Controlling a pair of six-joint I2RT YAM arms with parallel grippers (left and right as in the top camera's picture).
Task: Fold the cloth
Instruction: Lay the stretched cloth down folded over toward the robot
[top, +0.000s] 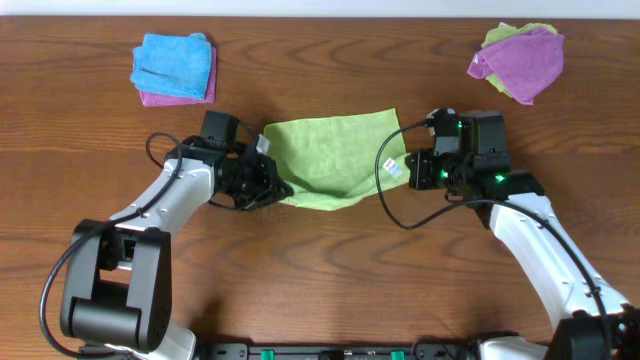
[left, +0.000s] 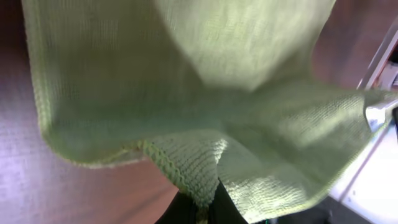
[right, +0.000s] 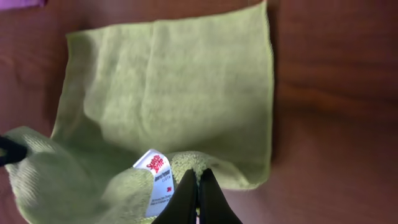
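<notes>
Overhead, cloth corners lifted, open table nearside

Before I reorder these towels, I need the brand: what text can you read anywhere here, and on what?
"3M", in red, on the white tag of the cloth, beside the right claw; it is tilted and blurred, so this is only a likely reading.
Dark lines lower on the tag: too small to read.
Overhead and left wrist views: nothing readable.

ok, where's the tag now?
Overhead, right of centre: the tag hangs at the cloth's near-right corner, just beside the right gripper pinching that corner.
</notes>
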